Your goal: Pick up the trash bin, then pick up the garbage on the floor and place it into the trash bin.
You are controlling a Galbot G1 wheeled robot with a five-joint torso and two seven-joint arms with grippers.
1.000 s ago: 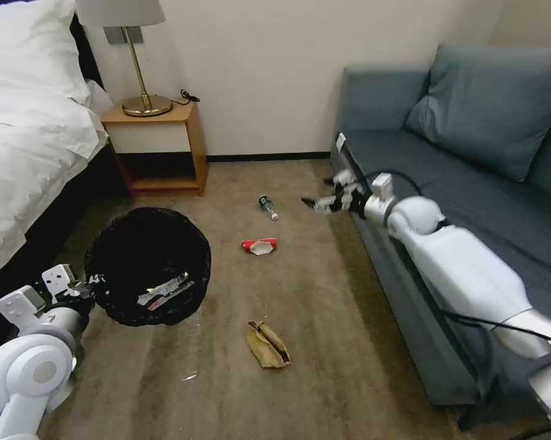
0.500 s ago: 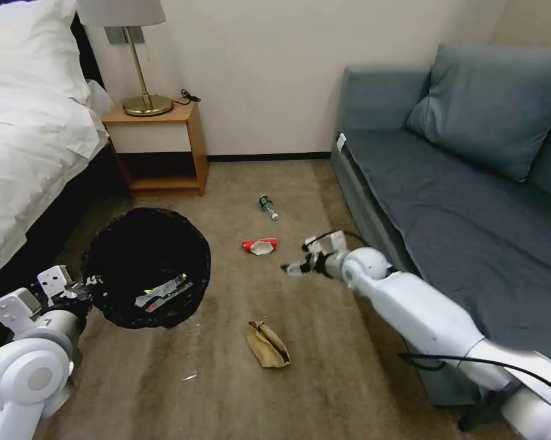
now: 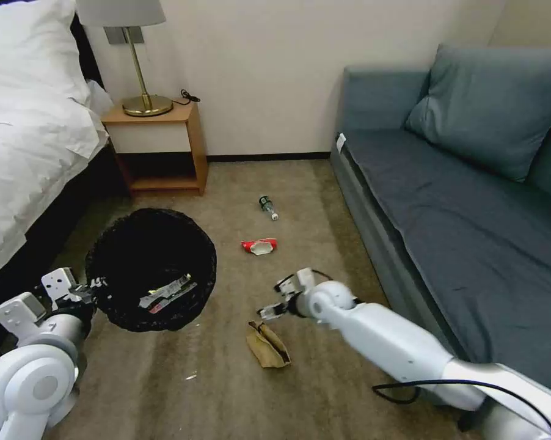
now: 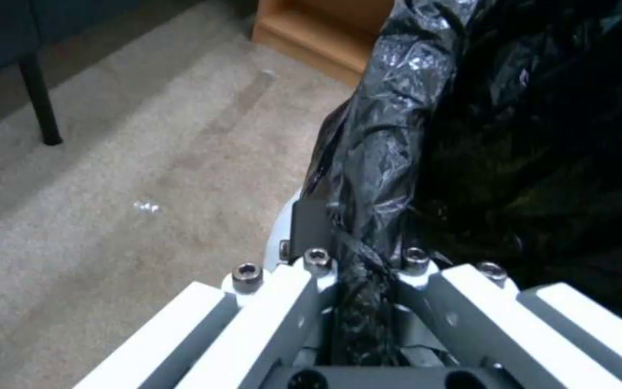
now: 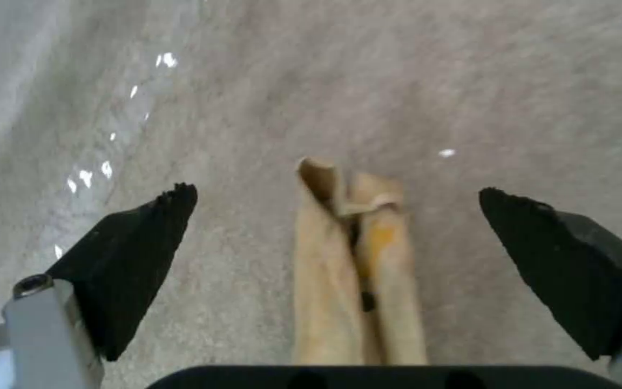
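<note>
The right tool (image 3: 269,311) has swung down from beside the sofa (image 3: 471,214) a second ago and now hangs low over the carpet (image 3: 324,391), just above the far end of the tan paper bag (image 3: 267,345). In its wrist view the two black fingers (image 5: 138,254) are spread wide, empty, with the bag (image 5: 358,270) lying lengthwise on the floor between them, touching neither.

The left tool (image 3: 83,292) has stayed at the near left, clamped tight on the rim of the bin (image 3: 153,269); its wrist view shows the black liner (image 4: 390,162) pinched between the closed fingers (image 4: 311,227). The bin is held just off the carpet beside the bed (image 3: 25,140), mouth tipped toward the camera, with a wrapper (image 3: 167,293) lying inside.

Farther out on the floor lie a red-and-white packet (image 3: 259,245) and, beyond it toward the nightstand (image 3: 159,146), a small bottle (image 3: 267,207).
</note>
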